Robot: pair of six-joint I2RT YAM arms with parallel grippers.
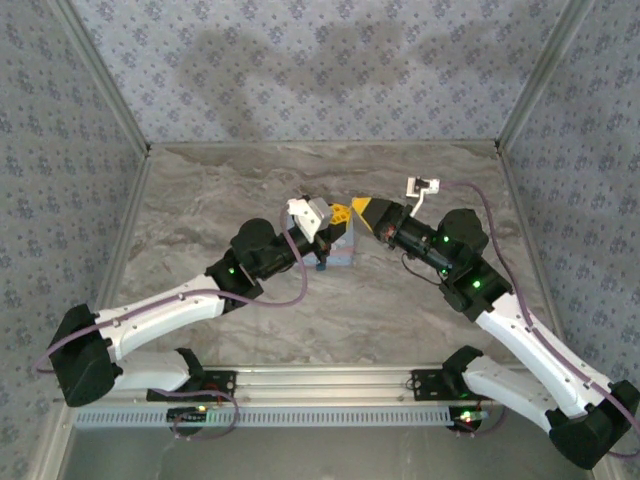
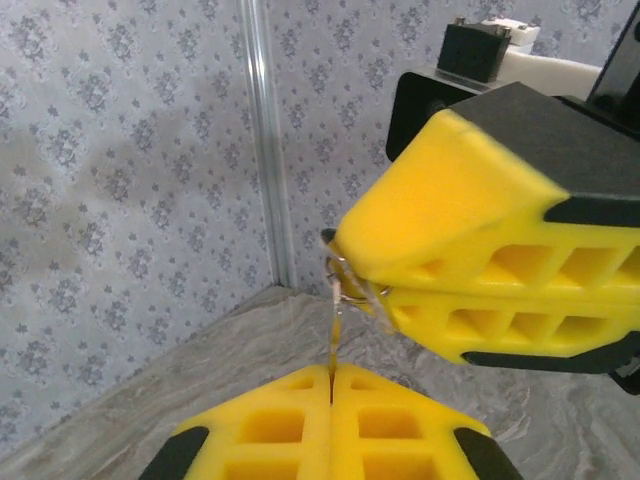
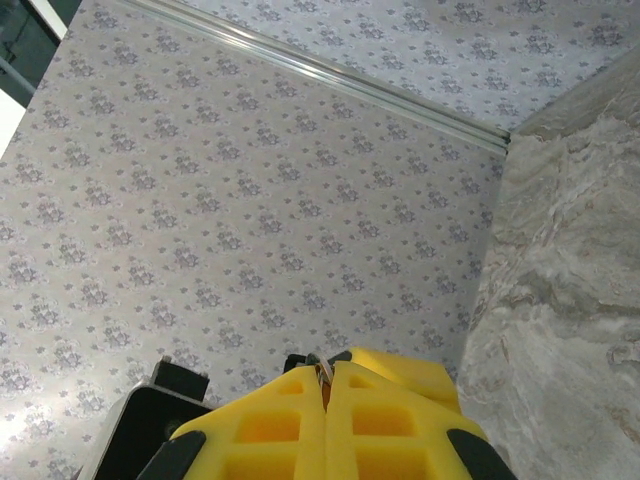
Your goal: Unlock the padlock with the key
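Both grippers meet above the middle of the table. My left gripper (image 2: 331, 372) is shut on the lower end of the key (image 2: 334, 335), a thin pale orange sliver that rises from between its fingertips. The key's upper end hangs on a small wire ring (image 2: 345, 283), pinched in my right gripper (image 2: 340, 262), which is also shut. The same ring (image 3: 324, 368) pokes out between the right gripper's tips (image 3: 326, 372). From above, the left gripper (image 1: 342, 213) and the right gripper (image 1: 357, 208) almost touch. A small dark blue-teal lump, apparently the padlock (image 1: 321, 263), sits at the middle of the box's near edge.
A light blue printed box (image 1: 340, 250) stands on the marble table (image 1: 200, 200) directly below the two grippers. Patterned walls close in the back and both sides. A metal rail (image 1: 320, 380) runs along the near edge between the arm bases.
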